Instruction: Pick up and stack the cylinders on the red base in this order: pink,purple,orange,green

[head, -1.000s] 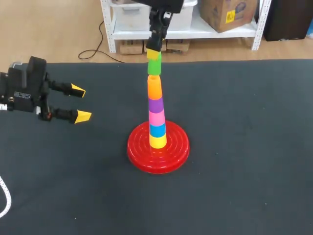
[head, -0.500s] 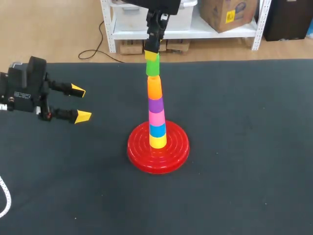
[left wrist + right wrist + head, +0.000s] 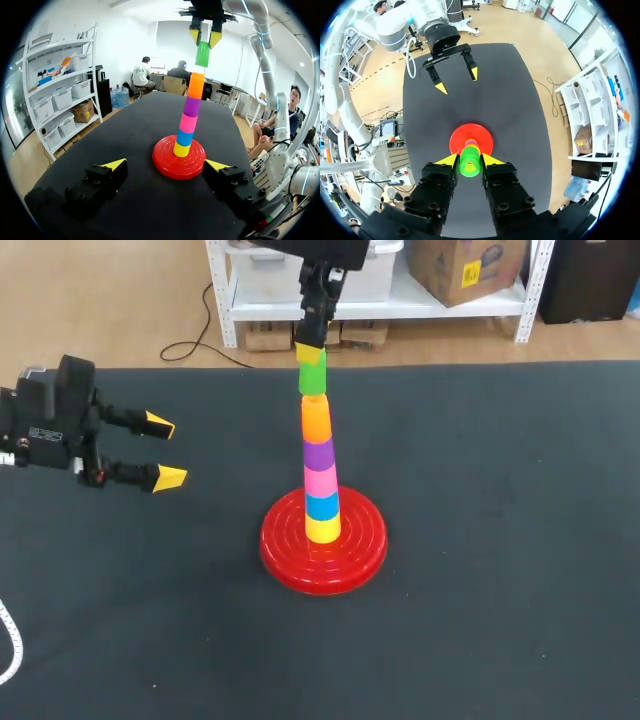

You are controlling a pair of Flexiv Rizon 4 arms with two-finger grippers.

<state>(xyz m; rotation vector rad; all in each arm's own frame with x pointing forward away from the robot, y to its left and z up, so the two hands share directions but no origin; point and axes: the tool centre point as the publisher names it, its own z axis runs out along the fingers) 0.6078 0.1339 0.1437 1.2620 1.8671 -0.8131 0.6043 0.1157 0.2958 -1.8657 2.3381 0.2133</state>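
The red base (image 3: 350, 558) sits on the black table (image 3: 500, 490), and everything else is best placed from it. A column rises from the base's centre. A yellow cylinder (image 3: 322, 528) is at the bottom, with a blue cylinder (image 3: 321, 505) on it. Above those come the pink cylinder (image 3: 320, 480), the purple cylinder (image 3: 318, 453) and the orange cylinder (image 3: 316, 418), each resting on the one below.

The green cylinder (image 3: 313, 375) is directly over the base at the very top of the column. It leans a little and is just above the orange one. I cannot tell whether its lower edge touches the orange one. The right gripper (image 3: 310, 348) hangs straight above the base, pointing down. Its two yellow-tipped fingers are pressed against opposite sides of the green cylinder's upper part. The right wrist view looks down past the fingers, with the green piece clamped between the tips and the base straight below.

The left gripper (image 3: 162, 452) hovers well off to the base's left, level above the table. Its fingers are spread wide with nothing between them, and they point toward the base.

A bit of white cable (image 3: 10, 645) hangs from the left arm, far to the base's left and nearer the front edge.
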